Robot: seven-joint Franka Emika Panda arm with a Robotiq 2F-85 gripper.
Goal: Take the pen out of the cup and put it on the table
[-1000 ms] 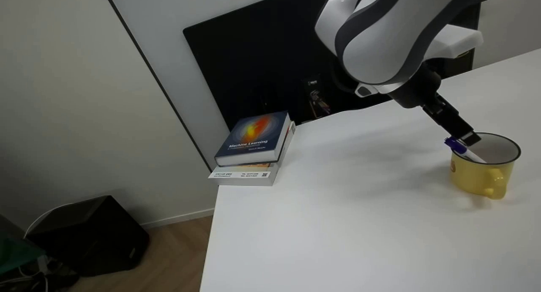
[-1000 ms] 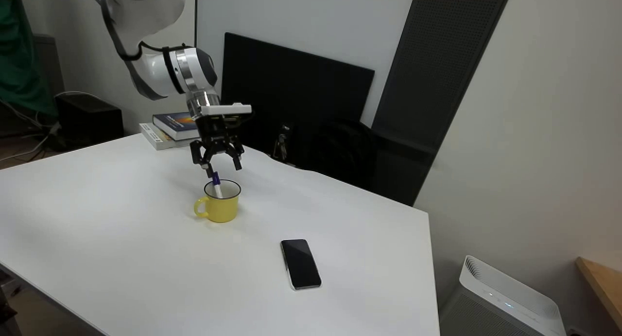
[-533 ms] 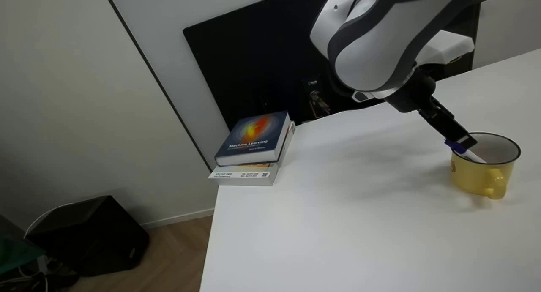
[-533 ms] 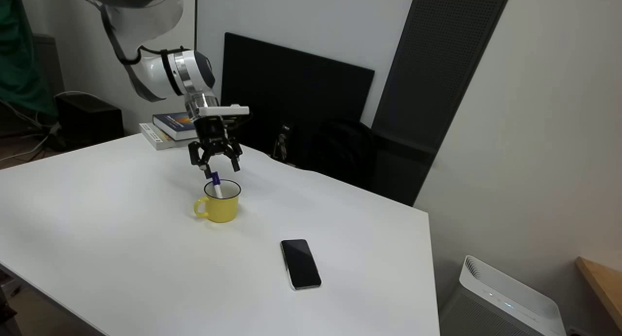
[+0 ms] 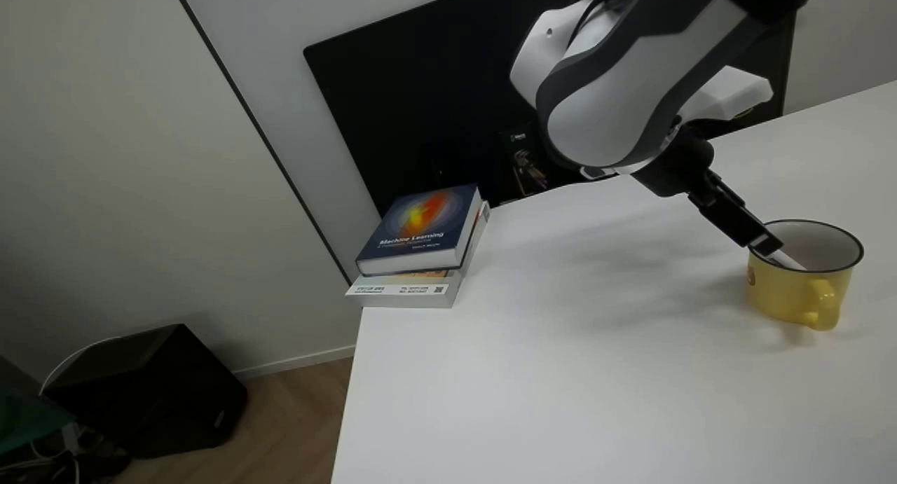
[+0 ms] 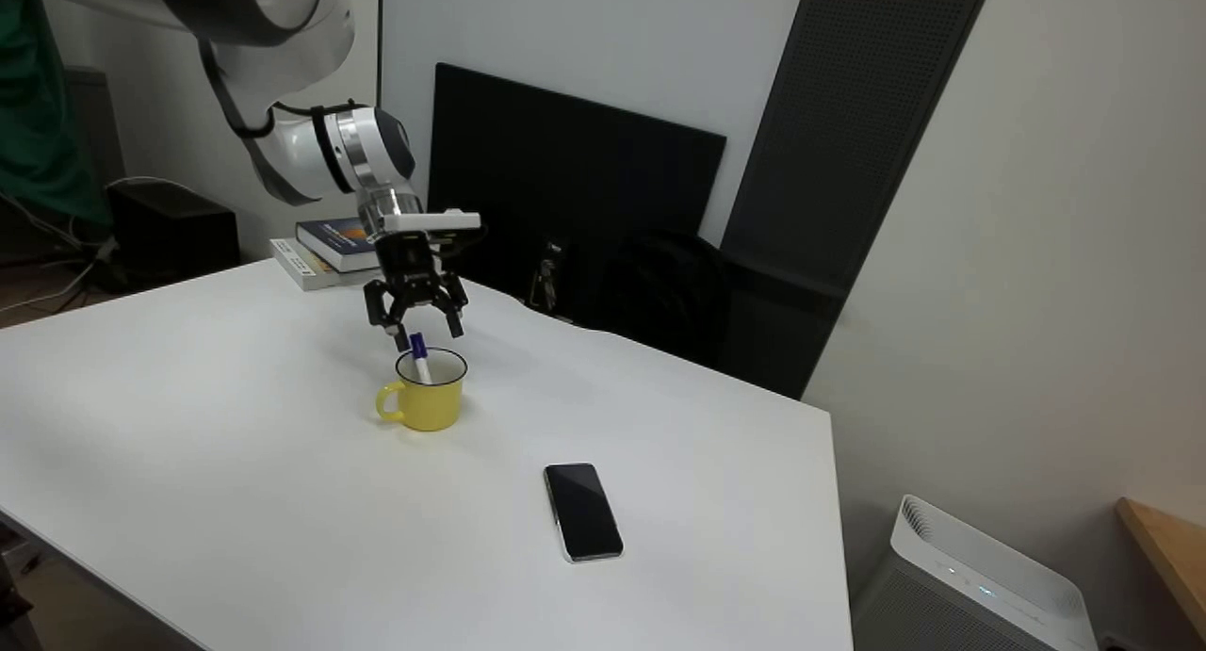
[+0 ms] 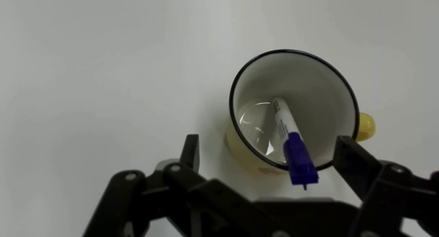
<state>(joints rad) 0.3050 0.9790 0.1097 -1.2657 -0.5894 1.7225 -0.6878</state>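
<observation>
The yellow cup (image 5: 788, 298) stands upright on the white table (image 5: 532, 386); it also shows in an exterior view (image 6: 431, 410) and in the wrist view (image 7: 324, 103). The pen (image 7: 299, 158) leans inside the cup, its blue end sticking out over the rim. It also shows in both exterior views (image 5: 788, 261) (image 6: 419, 348); in one its blue end is hidden behind a finger. My gripper (image 7: 268, 143) is open and empty, with its fingers on either side of the pen's blue end, nearer on the handle side. It shows just above the cup in an exterior view (image 6: 430, 337).
A black phone (image 6: 583, 512) lies on the table in front of the cup. A stack of books (image 5: 420, 239) stands at the table's corner. A black panel (image 6: 575, 180) stands behind the table's back edge.
My gripper has moved down closer to the cup and the pen's blue end, with its fingers staying open. The pen and cup have not moved.
</observation>
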